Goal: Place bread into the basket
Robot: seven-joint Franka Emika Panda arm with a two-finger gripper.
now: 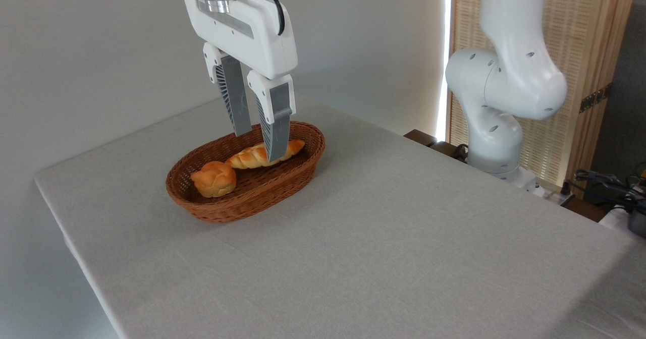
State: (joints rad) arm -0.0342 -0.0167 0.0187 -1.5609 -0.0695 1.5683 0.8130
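The bread (246,158), a long braided golden loaf, lies inside the oval brown wicker basket (237,212), along its far side. My gripper (259,146) hangs straight over the basket's right half with its two grey fingers spread apart. The nearer finger (276,137) crosses in front of the loaf and hides a short stretch of it. The farther finger (237,107) ends just above the loaf near the basket's back rim. Nothing is clamped between the fingers.
A small round knotted bun (214,178) sits in the basket's left end. The basket stands at the back left of a grey-clothed table (383,238). The white arm base (497,102) rises at the right, with cables and clutter (610,182) beyond the table's right edge.
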